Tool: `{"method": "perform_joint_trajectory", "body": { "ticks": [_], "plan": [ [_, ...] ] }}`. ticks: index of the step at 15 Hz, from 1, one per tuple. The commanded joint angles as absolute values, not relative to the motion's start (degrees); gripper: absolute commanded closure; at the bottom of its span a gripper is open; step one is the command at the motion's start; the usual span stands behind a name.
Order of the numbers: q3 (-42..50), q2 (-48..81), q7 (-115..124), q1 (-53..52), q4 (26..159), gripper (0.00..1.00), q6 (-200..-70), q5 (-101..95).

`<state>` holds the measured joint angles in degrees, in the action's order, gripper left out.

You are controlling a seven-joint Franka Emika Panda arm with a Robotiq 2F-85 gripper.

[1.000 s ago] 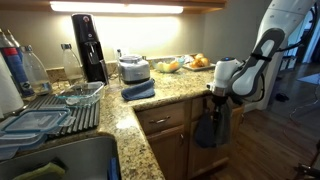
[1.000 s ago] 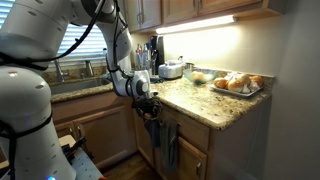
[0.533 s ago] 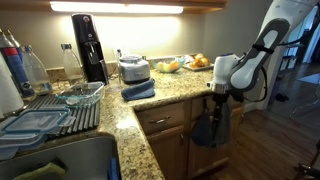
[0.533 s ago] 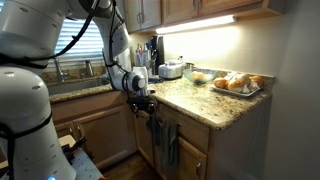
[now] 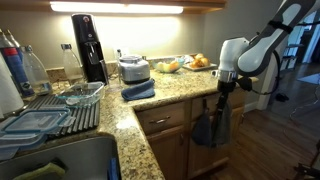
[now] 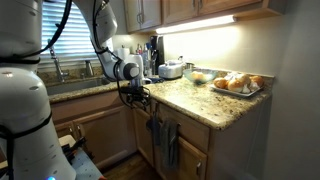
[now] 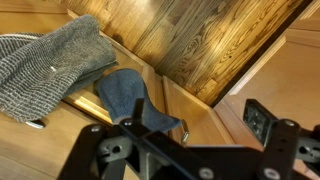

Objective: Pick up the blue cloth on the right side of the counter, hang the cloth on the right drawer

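A home kitchen; a speckled granite bench tops wooden cabinets; a sink and dish rack adjoin a black coffee machine; plank flooring.

Black coffee machine upright against the back wall. Clear bottles at far left. Dish rack holds clear containers, glass bowl at its far end. Sink in front. Pastry tray near the corner, fruit bowl behind it. Grey knit towel draped above the wood floor.

Granite counter, wooden cabinets, under-cabinet light, wood floor, blinds
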<state>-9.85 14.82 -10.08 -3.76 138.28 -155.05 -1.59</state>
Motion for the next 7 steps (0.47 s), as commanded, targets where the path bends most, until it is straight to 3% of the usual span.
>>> {"method": "perform_joint_trajectory", "body": {
  "ticks": [1, 7],
  "plan": [
    [-10.90, 6.62, -12.44, -2.83, 144.30, 0.00, -153.91, 2.61],
    [-9.74, 7.42, -11.23, -4.42, 143.57, 0.00, -154.85, 2.51]
  ]
}}
